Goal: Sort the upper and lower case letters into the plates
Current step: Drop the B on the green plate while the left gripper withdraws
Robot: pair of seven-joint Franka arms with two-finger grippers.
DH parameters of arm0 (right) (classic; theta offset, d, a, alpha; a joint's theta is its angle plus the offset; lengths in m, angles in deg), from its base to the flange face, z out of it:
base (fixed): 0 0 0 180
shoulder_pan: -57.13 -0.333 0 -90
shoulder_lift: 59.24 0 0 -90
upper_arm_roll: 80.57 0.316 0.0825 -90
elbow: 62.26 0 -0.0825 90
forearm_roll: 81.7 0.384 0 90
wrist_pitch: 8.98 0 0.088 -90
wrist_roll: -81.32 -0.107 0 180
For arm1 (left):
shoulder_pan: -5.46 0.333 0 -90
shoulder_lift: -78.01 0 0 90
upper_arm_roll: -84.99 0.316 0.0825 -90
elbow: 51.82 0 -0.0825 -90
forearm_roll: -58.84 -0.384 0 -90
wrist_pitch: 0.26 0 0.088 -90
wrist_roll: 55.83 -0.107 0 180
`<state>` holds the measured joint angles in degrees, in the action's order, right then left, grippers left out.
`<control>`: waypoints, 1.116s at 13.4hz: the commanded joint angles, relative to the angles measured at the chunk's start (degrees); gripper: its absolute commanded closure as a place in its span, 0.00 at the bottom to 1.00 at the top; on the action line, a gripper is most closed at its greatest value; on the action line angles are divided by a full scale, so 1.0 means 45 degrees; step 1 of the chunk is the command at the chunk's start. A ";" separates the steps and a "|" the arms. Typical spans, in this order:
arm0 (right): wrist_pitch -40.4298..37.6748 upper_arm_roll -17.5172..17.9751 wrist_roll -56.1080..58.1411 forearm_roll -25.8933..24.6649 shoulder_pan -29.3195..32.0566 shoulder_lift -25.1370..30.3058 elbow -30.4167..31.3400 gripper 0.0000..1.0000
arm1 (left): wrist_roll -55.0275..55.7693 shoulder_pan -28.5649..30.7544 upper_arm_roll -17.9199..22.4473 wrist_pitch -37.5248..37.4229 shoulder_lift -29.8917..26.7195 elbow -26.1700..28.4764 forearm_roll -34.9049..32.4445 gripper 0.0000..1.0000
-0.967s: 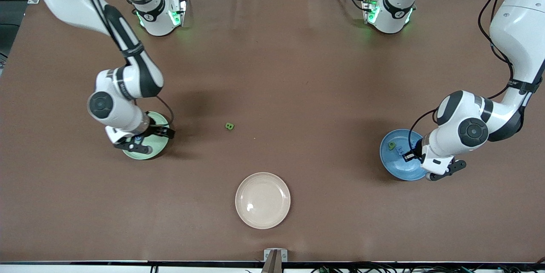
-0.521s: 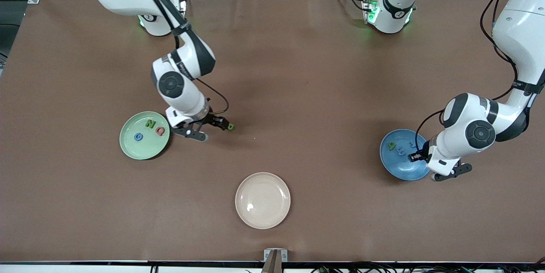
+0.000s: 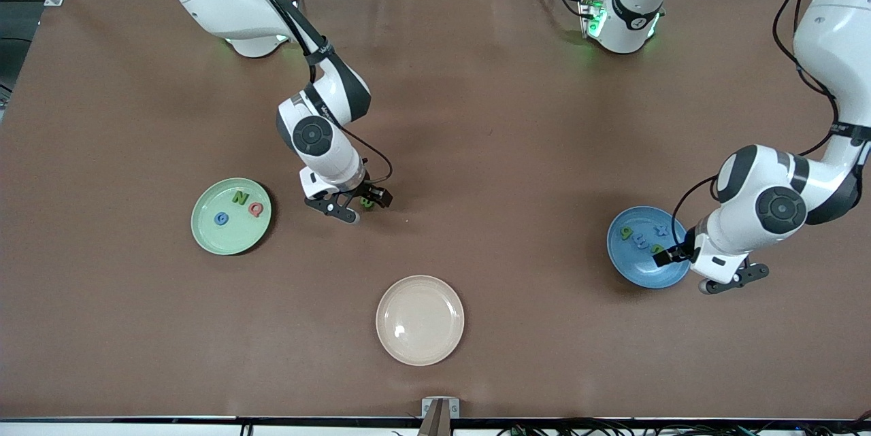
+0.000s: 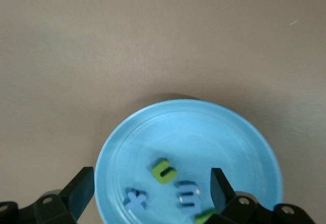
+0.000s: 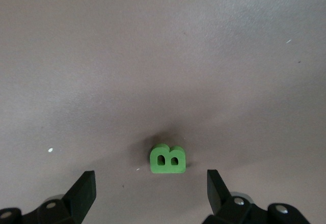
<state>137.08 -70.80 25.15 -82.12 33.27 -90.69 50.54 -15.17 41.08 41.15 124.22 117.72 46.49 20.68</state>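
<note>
The green B (image 3: 368,203) lies on the brown table mid-way between the plates. My right gripper (image 3: 362,205) is open and empty, low over it; in the right wrist view the B (image 5: 167,159) sits just ahead of the right gripper (image 5: 151,196). The mint green plate (image 3: 204,235) holds green N (image 3: 239,197), red Q (image 3: 256,209) and blue G (image 3: 221,218). The blue plate (image 3: 622,259) holds green p (image 3: 625,234), blue m (image 3: 639,239), green n (image 3: 656,247) and blue x (image 3: 659,227). My left gripper (image 3: 672,260) is open and empty over it (image 4: 153,196).
A cream-beige plate (image 3: 420,320) stands empty near the table's front edge, nearer the camera than the B. The left wrist view shows the blue plate (image 4: 244,137) with x (image 4: 135,199), n (image 4: 163,171) and m (image 4: 189,197).
My right gripper has left the mint green plate and moved across to the green B. My left gripper has drifted toward the left arm's end, uncovering the letters in the blue plate.
</note>
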 commanded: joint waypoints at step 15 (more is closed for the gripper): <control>0.0082 -0.0608 -0.0604 -0.0767 -0.0597 -0.0473 -0.0106 0.85 | -0.2805 0.0229 -0.4046 -0.6803 -0.2203 -0.3721 0.0511 0.00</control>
<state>137.13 -72.97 23.92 -84.15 31.13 -92.22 50.27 -26.15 41.75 24.23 95.20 107.96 30.64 22.37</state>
